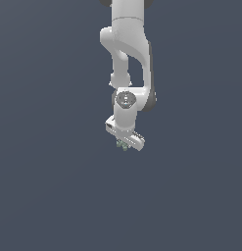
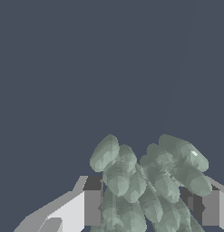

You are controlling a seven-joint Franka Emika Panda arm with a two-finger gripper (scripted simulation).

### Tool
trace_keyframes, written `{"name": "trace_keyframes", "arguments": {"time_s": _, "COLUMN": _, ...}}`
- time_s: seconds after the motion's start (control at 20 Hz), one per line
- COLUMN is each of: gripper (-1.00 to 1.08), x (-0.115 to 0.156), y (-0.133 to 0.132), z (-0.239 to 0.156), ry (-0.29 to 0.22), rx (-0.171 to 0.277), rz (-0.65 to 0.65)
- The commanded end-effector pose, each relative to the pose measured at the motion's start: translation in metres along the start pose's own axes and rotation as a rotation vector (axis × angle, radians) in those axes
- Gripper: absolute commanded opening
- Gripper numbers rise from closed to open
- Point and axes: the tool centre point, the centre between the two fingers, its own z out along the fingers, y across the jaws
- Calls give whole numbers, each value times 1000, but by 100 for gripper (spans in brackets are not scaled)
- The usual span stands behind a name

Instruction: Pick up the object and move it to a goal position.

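The object (image 1: 121, 144) is a tiny pale grey-green lumpy thing peeking out under the white gripper (image 1: 124, 143) in the exterior view. In the wrist view the object (image 2: 145, 181) fills the space between the two fingers (image 2: 88, 206), its lobes spreading past them. The fingers press against it on both sides, so the gripper (image 2: 147, 208) is shut on it. The arm hangs down from the top of the exterior view, with the hand tilted. Whether the object touches the ground is not clear.
A plain dark blue-grey surface (image 1: 54, 186) fills both views. No other objects, containers or edges show, and no goal marker is visible.
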Motion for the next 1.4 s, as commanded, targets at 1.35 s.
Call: {"name": "trace_keyframes", "arguments": {"time_s": 1.35, "gripper": -100, "x": -54, "y": 83, "z": -25, "ry": -1, "rx": 0, "rz": 0}}
